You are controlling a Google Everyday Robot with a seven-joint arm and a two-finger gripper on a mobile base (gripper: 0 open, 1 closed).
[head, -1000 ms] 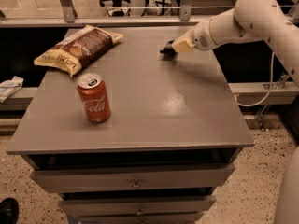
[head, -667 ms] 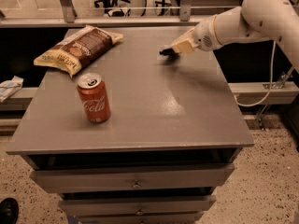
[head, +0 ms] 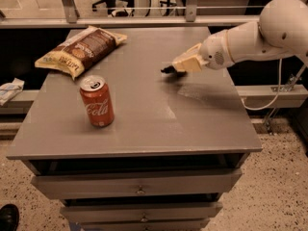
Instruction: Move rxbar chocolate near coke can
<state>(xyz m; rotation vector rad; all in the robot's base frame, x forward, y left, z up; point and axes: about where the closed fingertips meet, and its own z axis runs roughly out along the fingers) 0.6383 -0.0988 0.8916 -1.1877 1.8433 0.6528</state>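
Note:
The coke can (head: 97, 101), red with white script and a silver top, stands upright on the left front part of the grey table (head: 144, 124). My gripper (head: 168, 70) reaches in from the right on a white arm and sits low over the table's middle right, well to the right of the can and further back. A small flat black thing, the rxbar chocolate (head: 167, 70), sticks out of its tip, and the gripper is shut on it. Most of the bar is hidden by the gripper.
A large brown-and-yellow chip bag (head: 79, 49) lies at the table's back left corner. Drawers (head: 139, 189) are below the tabletop. A rail (head: 144, 20) runs behind the table, and the arm's cable (head: 274, 95) hangs at the right.
The gripper has moved with the black bar from the back right of the table toward the front and left, closer to the can. The can and the chip bag have not moved.

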